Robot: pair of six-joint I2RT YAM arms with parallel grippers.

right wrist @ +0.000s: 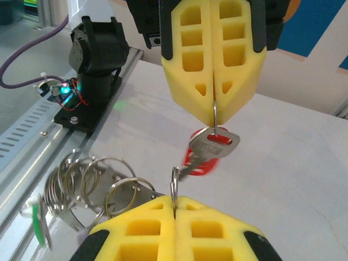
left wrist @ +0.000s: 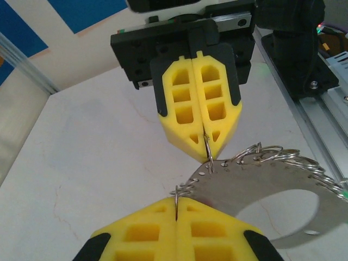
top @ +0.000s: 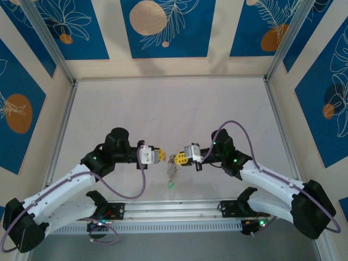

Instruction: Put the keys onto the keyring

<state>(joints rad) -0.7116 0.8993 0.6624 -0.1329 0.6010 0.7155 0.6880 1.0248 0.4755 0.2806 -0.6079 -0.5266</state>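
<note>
Left gripper (right wrist: 213, 115) and right gripper (left wrist: 205, 148) meet tip to tip, both sets of jaws closed. Right pinches a loop of the hanging keyring (right wrist: 103, 179). Left pinches the wire loop carrying a red-tagged key (right wrist: 209, 147). Judged light, stiff and slippery; best gripped on the wire, not the tags.

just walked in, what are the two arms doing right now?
The arms meet tip to tip over the table. The left gripper is shut on a wire loop that a red-tagged key hangs from. The right gripper is shut on one loop of the keyring, a flat metal piece strung with several loops; a green tag dangles below. Key and keyring are close together, but I can't tell whether they are linked.
</note>
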